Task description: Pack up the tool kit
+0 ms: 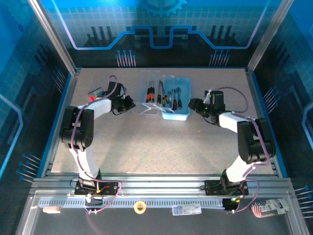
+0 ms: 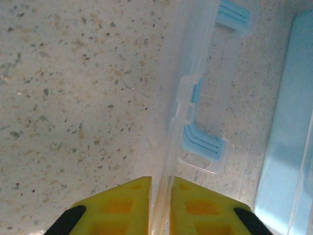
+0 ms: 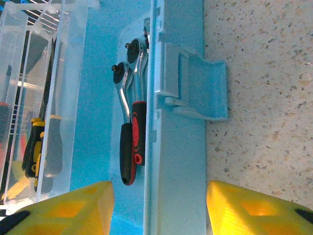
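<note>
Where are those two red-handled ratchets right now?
In the right wrist view, the two ratchets lie side by side inside the blue case, near the middle of its floor, right of the screwdrivers.

The case [image 1: 175, 100] is set on the table [image 1: 161, 147]. Its lid [image 1: 149, 108] is laid open just left of the case. Two ratchets [image 3: 127, 152] are laid inside the case near its middle; screwdrivers [image 1: 150, 92] are ranged in a clear tray reaching out left over the lid. A small item [image 1: 95, 92] is placed well left of the case.
</note>
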`<state>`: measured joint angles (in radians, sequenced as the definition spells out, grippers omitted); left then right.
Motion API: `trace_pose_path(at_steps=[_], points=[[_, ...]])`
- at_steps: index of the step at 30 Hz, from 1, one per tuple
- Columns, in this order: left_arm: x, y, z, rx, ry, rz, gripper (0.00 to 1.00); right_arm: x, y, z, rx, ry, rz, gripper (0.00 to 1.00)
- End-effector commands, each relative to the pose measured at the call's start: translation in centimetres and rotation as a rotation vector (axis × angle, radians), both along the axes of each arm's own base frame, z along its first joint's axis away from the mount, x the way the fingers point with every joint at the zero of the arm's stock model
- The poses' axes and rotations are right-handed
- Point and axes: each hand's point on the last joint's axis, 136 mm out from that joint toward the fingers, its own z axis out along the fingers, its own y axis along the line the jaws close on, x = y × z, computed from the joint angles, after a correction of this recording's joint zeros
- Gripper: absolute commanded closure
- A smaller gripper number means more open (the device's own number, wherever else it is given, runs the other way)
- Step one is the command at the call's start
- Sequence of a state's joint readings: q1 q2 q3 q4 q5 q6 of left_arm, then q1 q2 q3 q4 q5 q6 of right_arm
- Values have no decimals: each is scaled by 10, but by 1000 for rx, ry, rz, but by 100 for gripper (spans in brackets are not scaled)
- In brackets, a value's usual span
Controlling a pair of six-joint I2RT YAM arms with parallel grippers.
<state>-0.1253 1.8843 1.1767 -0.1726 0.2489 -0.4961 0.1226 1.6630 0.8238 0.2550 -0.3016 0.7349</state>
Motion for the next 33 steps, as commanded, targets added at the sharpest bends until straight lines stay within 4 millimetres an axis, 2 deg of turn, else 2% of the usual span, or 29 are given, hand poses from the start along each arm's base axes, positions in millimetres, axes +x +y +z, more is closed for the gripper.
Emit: trace_pose_path(at_steps=[1,9,17,27,33], points=[[-5,7,-22,93,59,2,87,7,-3,5,35,-3,-4,46],[-13,9,-34,136,75,-6,88,8,-9,4,52,8,-19,46],[-18,15,-37,174,83,-6,98,10,-12,2,59,13,-24,46],[-32,23,5,302,54,7,100,17,-17,3,51,6,-36,46],[-47,24,30,435,27,-26,100,17,-21,-5,45,28,-46,46]])
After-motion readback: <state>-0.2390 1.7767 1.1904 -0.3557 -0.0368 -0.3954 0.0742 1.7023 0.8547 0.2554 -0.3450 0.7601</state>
